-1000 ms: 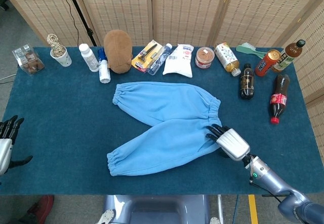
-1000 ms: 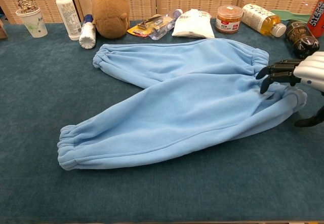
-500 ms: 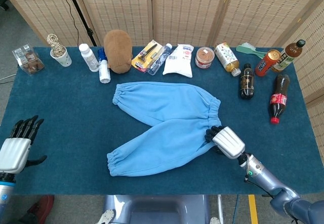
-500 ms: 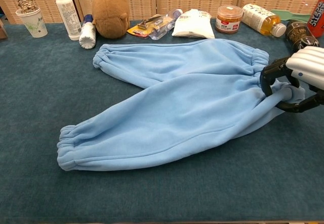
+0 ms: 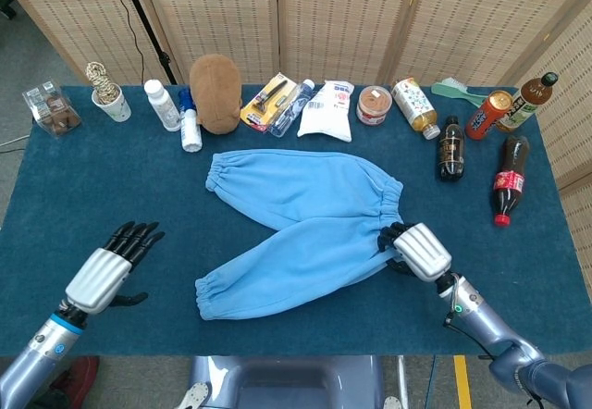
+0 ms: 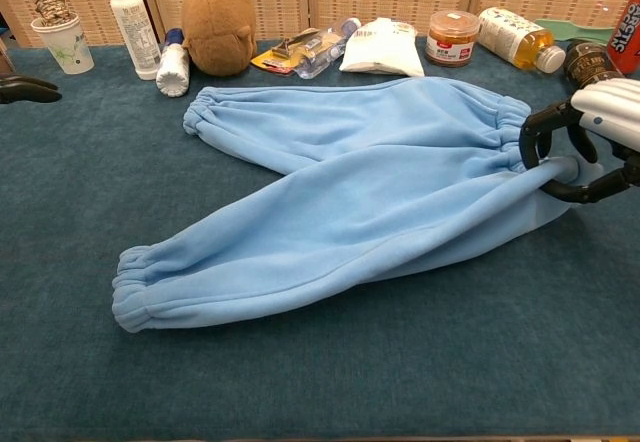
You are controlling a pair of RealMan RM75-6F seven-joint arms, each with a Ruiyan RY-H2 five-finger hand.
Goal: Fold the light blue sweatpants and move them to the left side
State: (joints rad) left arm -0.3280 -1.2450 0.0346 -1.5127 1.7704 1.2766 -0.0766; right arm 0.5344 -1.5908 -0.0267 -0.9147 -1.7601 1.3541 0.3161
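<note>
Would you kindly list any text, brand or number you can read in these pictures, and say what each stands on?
Nothing reads with certainty.
Red can, cut off at the right edge of the chest view: white letters, too cropped to read.
White pouch: print too small.
Bottles, such as the red-labelled bottle: labels blurred.

Right robot hand (image 6: 600,132) cut off by frame edge.
</note>
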